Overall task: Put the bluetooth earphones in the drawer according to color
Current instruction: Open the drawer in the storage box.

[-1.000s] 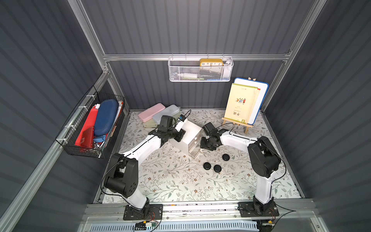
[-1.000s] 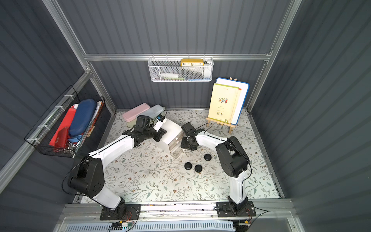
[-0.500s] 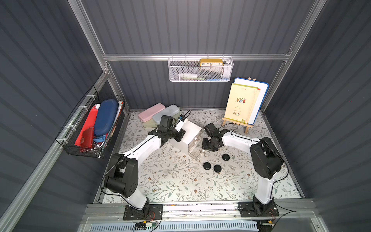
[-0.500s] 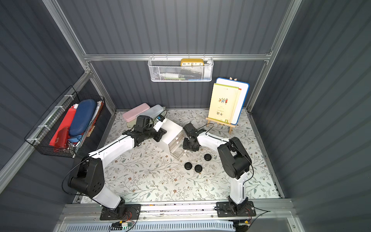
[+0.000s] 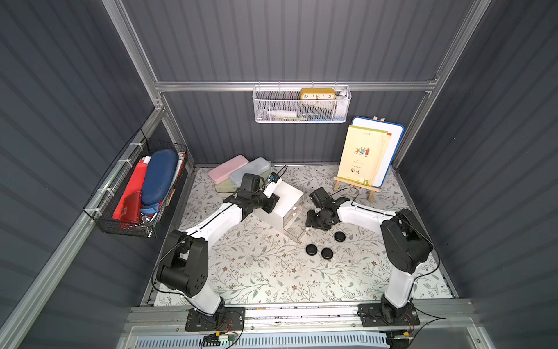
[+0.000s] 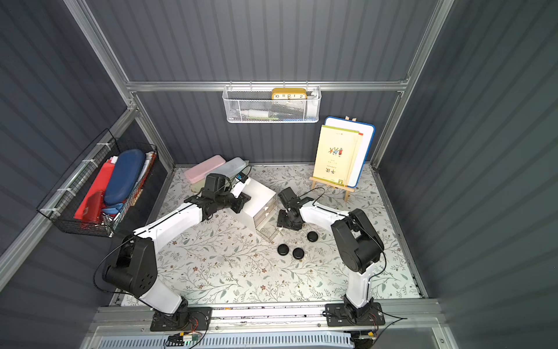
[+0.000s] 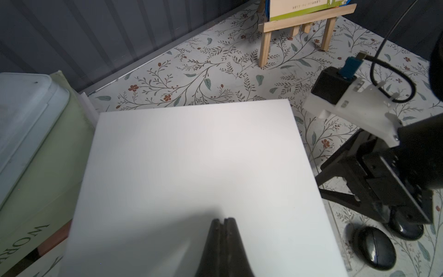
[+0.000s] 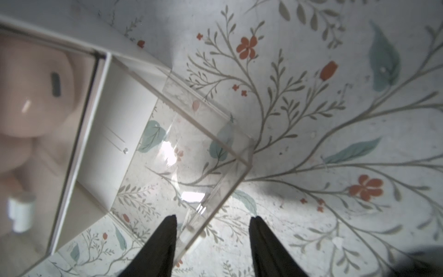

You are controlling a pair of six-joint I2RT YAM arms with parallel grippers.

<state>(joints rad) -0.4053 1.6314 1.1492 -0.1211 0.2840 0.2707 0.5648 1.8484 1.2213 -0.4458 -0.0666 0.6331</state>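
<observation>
The drawer cabinet (image 5: 283,196) (image 6: 256,196) is a white cube in mid-mat. Its lowest clear drawer (image 5: 294,231) (image 8: 191,148) is pulled out and holds nothing I can see. My left gripper (image 7: 223,219) is shut and rests on the cabinet's white top (image 7: 191,167). My right gripper (image 8: 213,217) (image 5: 314,222) is open, its fingers straddling the pulled-out drawer's front wall with a gap. Three black earphones (image 5: 339,236) (image 5: 311,249) (image 5: 327,253) lie on the mat beside the drawer. Pink earphones (image 8: 31,91) show blurred through a higher drawer.
A pale green box (image 5: 225,187) with pink (image 5: 228,168) and blue (image 5: 250,170) pencil cases on it stands behind the cabinet. A book on a wooden easel (image 5: 362,160) is at the back right. A wire basket (image 5: 142,193) hangs on the left wall.
My right gripper's jaws have spread wider at the front of the pulled-out drawer. The left arm and the black earphones have not moved.
</observation>
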